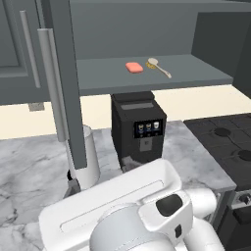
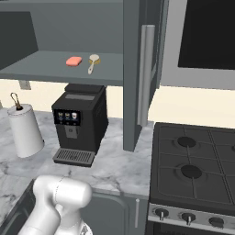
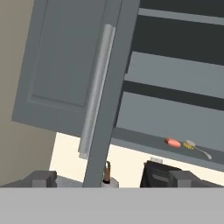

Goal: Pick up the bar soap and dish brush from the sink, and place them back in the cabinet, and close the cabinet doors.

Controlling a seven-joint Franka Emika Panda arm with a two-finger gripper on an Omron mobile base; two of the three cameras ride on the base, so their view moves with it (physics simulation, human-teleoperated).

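Observation:
The salmon bar soap [image 1: 134, 67] [image 2: 73, 61] [image 3: 172, 142] lies on the open cabinet's grey shelf [image 1: 196, 73] [image 2: 41, 64], with the dish brush [image 1: 158, 65] [image 2: 93, 62] [image 3: 195, 148] right beside it. Both cabinet doors stand open: the left door [image 1: 66, 98] [image 3: 61, 65] with its silver bar handle [image 3: 97, 92], and the right door [image 2: 132, 78]. My gripper [image 3: 113, 179] is open and holds nothing. It looks up at the left door's edge from below, well short of the handle. The sink is out of view.
A black coffee machine [image 1: 137, 125] [image 2: 78, 121] stands on the marble counter under the shelf. A white paper towel roll [image 1: 86, 159] [image 2: 25, 128] is to its left. A black gas stove [image 2: 195, 165] lies to the right, with a dark-windowed appliance [image 2: 206, 34] above it.

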